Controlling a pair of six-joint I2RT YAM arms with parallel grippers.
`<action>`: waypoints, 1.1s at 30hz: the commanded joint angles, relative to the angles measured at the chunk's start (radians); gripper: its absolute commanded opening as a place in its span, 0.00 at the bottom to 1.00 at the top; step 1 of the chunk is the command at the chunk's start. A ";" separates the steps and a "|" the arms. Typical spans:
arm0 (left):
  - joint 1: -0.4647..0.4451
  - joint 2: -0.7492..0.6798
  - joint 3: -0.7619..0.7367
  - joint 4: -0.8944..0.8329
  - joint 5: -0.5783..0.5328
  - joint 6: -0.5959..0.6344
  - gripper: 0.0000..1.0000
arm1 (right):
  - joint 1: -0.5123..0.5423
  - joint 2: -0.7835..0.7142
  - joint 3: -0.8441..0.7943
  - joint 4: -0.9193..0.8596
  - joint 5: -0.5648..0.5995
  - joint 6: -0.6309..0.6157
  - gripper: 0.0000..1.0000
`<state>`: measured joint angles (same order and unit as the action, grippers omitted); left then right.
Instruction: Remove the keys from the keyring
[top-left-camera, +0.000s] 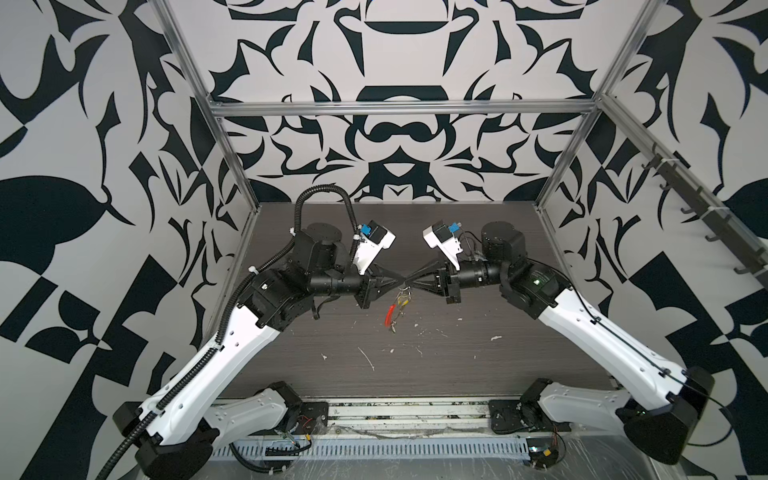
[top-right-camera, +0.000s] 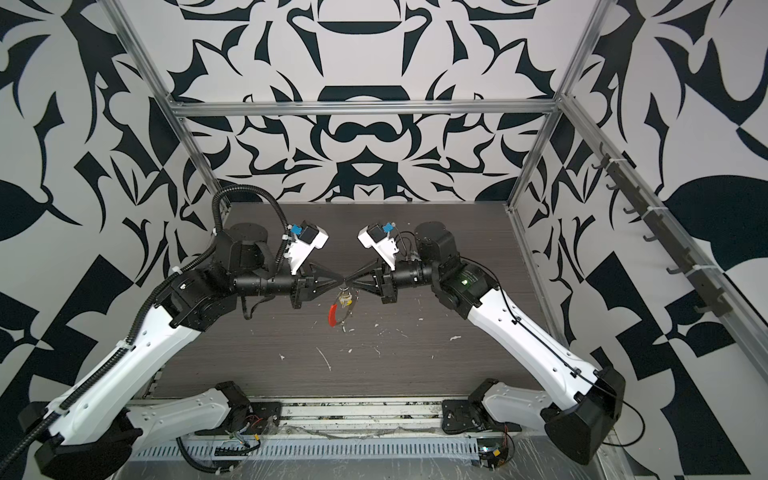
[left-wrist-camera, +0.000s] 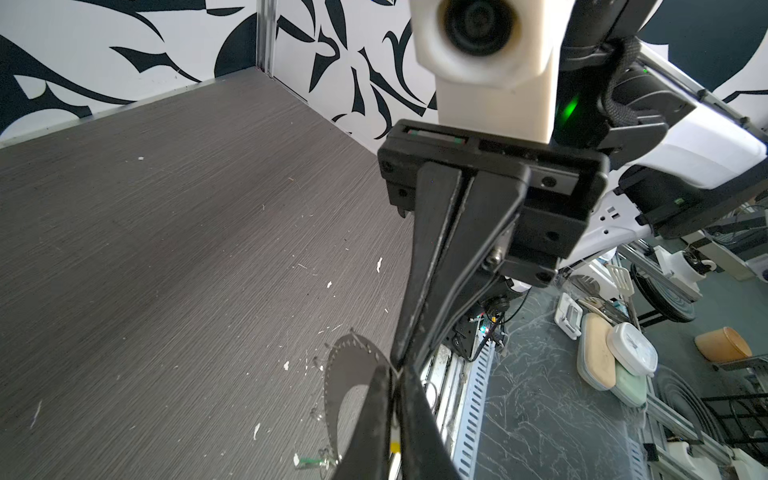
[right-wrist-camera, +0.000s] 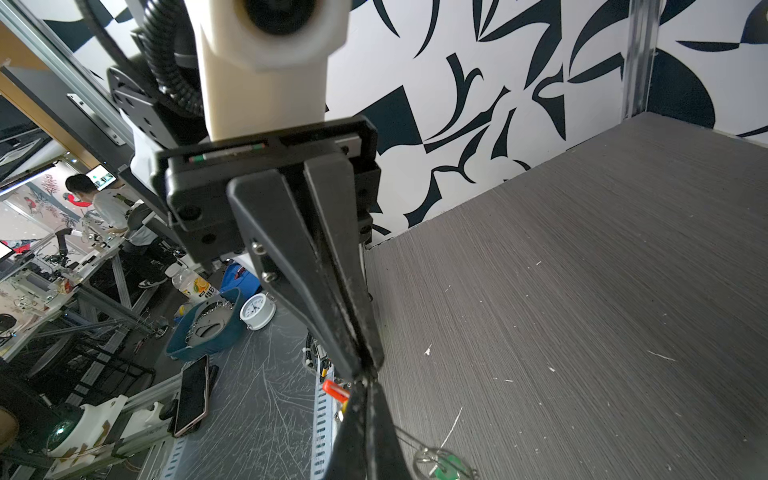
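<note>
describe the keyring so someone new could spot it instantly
Over the middle of the dark table, the left gripper and right gripper meet tip to tip. The keyring dangles below them: a thin wire hoop, the only thing with a red arc.

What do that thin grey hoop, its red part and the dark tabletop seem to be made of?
The thin grey keyring hoop looks like metal wire: slim, with pale glints. Its red arc seems a smooth plastic or rubber sleeve, evenly bright. The dark grey tabletop looks like matt wood-grain laminate, judging by its fine straight streaks; real wood is possible.
</note>
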<state>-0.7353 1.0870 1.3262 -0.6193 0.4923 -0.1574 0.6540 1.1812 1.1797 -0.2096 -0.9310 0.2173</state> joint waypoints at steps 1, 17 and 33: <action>-0.003 -0.001 0.026 -0.032 0.028 0.009 0.10 | -0.002 -0.008 0.054 0.049 -0.006 -0.015 0.00; -0.004 -0.002 0.022 -0.049 0.023 0.007 0.10 | -0.001 -0.012 0.055 0.048 0.004 -0.018 0.00; -0.004 -0.040 -0.056 0.090 -0.013 -0.062 0.00 | 0.000 -0.021 0.048 0.072 0.076 0.008 0.00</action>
<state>-0.7353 1.0756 1.3048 -0.5953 0.4873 -0.1825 0.6540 1.1812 1.1866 -0.2127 -0.9054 0.2092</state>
